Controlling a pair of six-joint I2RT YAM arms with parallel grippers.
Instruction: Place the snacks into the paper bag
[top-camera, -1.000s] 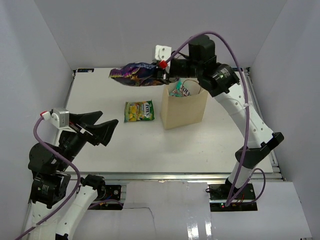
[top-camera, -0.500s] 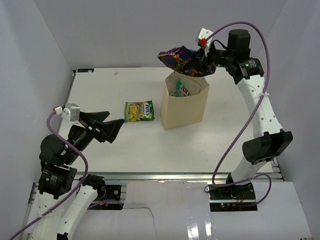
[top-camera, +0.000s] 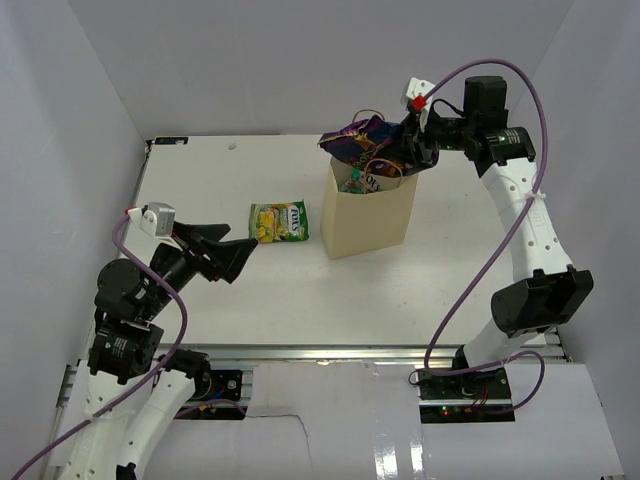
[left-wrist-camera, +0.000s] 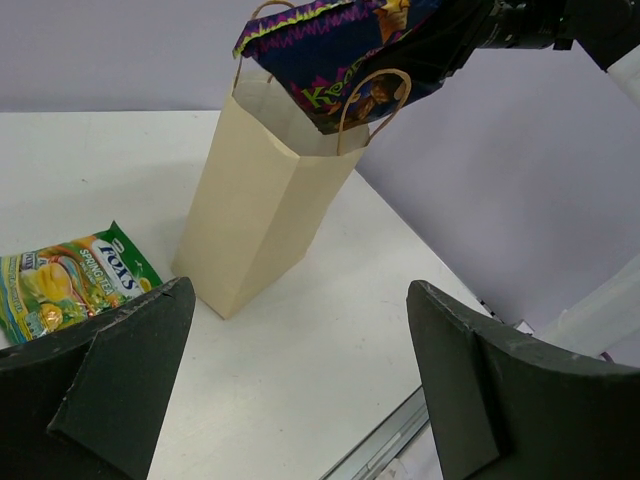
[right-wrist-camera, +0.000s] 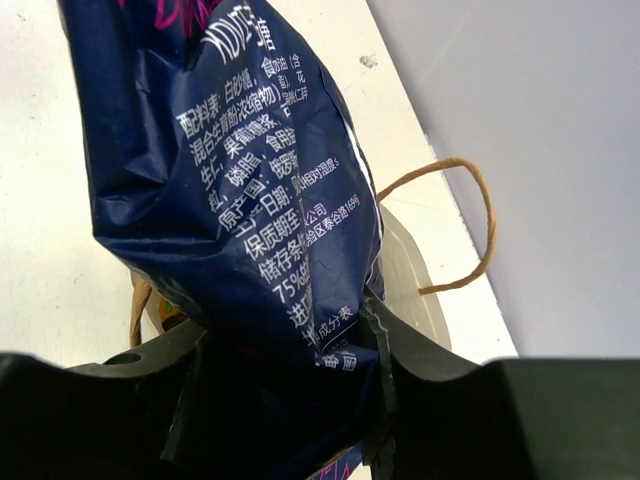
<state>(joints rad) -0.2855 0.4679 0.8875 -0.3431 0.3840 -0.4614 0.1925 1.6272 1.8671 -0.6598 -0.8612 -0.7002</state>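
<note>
The tan paper bag (top-camera: 368, 215) stands upright at the middle back of the table. My right gripper (top-camera: 405, 150) is shut on a purple and dark blue snack bag (top-camera: 355, 138), which hangs tilted over the paper bag's open mouth, between the loop handles. The right wrist view shows this snack bag (right-wrist-camera: 240, 170) pinched between the jaws above the paper bag's rim (right-wrist-camera: 410, 280). A packet (top-camera: 358, 181) lies inside the paper bag. A green-yellow pack (top-camera: 279, 222) lies flat to the paper bag's left. My left gripper (top-camera: 235, 255) is open and empty, short of that pack (left-wrist-camera: 70, 290).
White walls close in the table on the left, back and right. A metal rail (top-camera: 350, 352) runs along the near edge. The right arm's purple cable (top-camera: 480, 270) loops down over the table's right side.
My right gripper carried the purple bag from left of the paper bag to over its mouth and lowered it a little. My left arm shifted forward toward the green-yellow pack.
</note>
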